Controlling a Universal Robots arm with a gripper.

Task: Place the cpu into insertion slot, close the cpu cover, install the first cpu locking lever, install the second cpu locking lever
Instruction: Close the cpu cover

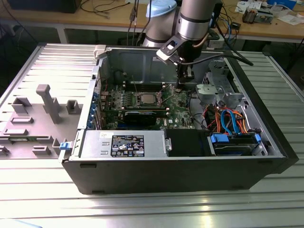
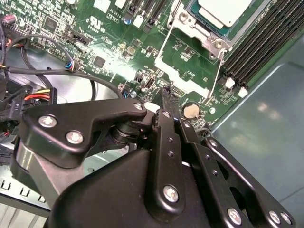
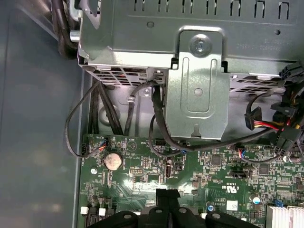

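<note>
Silvery-grey and flat, the cpu (image 2: 223, 12) lies seated in its socket on the green motherboard (image 2: 114, 42), so the placing step looks done. Just beside it the cpu cover (image 2: 187, 81) is swung open away from the chip. Its window frames bare board, which leaves the metal top uncovered. The gripper (image 2: 166, 95) has its tip down close to the board, just off the cover's free edge and near a round coin cell (image 2: 191, 110). Its jaws look drawn together with nothing between them, a narrow point that seems better suited to nudging the thin frame than to grasping it. In the first wrist view a grey metal drive cage (image 3: 199, 71) and loose black cables (image 3: 156, 123) lie beyond the tip. All of this sits inside the open computer case (image 1: 266, 156), which lies on a slatted metal table (image 1: 142, 209)
</note>
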